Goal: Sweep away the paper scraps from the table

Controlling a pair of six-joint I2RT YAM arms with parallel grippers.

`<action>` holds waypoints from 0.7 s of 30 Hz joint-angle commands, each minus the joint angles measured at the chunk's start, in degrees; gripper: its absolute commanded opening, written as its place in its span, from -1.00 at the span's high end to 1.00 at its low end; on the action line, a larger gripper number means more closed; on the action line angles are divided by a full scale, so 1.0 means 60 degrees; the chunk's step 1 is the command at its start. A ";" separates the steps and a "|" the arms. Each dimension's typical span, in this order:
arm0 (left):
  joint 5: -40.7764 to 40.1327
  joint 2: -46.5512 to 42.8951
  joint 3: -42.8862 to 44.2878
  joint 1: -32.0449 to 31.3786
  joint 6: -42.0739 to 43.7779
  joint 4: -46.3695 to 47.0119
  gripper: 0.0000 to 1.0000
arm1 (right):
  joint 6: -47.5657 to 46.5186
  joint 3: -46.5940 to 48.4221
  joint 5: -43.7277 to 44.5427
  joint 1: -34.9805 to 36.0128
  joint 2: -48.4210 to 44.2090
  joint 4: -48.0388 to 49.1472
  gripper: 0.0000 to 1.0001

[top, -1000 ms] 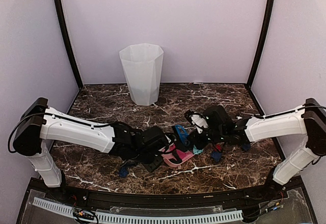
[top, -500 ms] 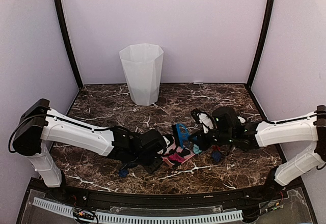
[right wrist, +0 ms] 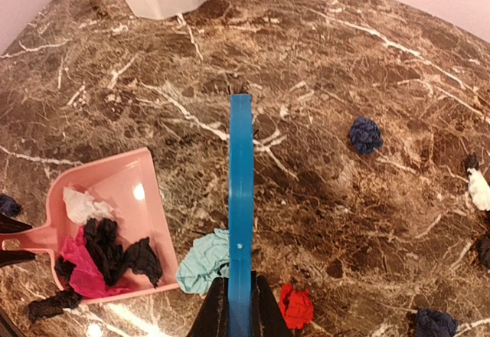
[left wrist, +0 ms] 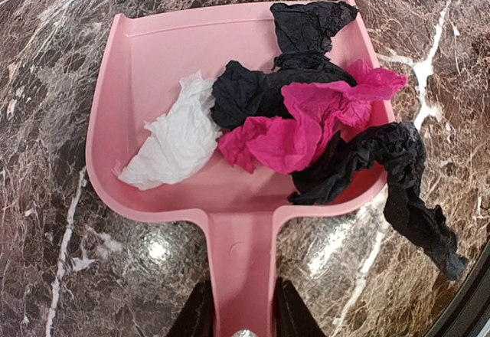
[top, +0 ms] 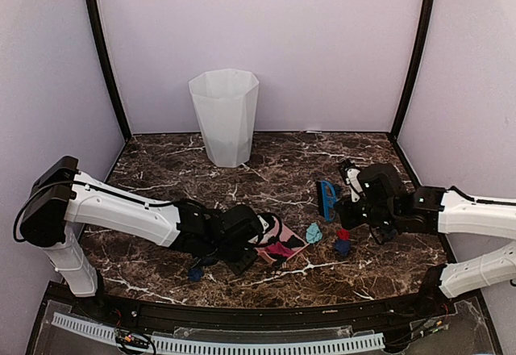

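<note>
My left gripper (left wrist: 239, 322) is shut on the handle of the pink dustpan (left wrist: 138, 61), which lies flat on the table (top: 161, 169). White (left wrist: 180, 138), magenta (left wrist: 314, 119) and black (left wrist: 253, 92) paper scraps lie in the pan. Another black scrap (left wrist: 406, 184) trails over its rim. My right gripper (right wrist: 239, 310) is shut on the blue brush (right wrist: 240, 184), held right of the dustpan (top: 282, 242). Under the brush lie a teal scrap (right wrist: 205, 264) and a red one (right wrist: 296, 305). Navy scraps (right wrist: 366, 134) and a white one (right wrist: 480, 189) lie further right.
A white bin (top: 225, 117) stands at the back of the table, left of centre. One navy scrap (top: 194, 273) lies by the left arm near the black front rim (top: 242, 311). Lilac walls close in three sides.
My right gripper has pulled the brush to the right, away from the dustpan's mouth, leaving the teal scrap uncovered beside the pan. The left arm and the dustpan have barely moved.
</note>
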 commanded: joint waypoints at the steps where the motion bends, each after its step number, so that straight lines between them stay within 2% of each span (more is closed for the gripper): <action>1: 0.0434 -0.0209 -0.0079 -0.0041 0.0013 -0.0512 1.00 | 0.0301 0.0556 0.0272 0.0079 0.0510 -0.1059 1.00; 6: 0.0573 -0.0037 0.0218 -0.0115 -0.0029 -0.0963 1.00 | 0.0407 0.1191 0.0550 0.0186 0.1663 -0.2009 1.00; 10: 0.0660 0.0016 0.0329 -0.0136 0.0004 -0.1059 1.00 | 0.0232 0.1361 -0.0005 0.0493 0.2057 -0.1904 1.00; 21: 0.0843 0.0241 0.0412 -0.0169 0.0172 -0.0660 1.00 | -0.0427 0.0708 -0.2670 0.0661 0.1942 0.0729 1.00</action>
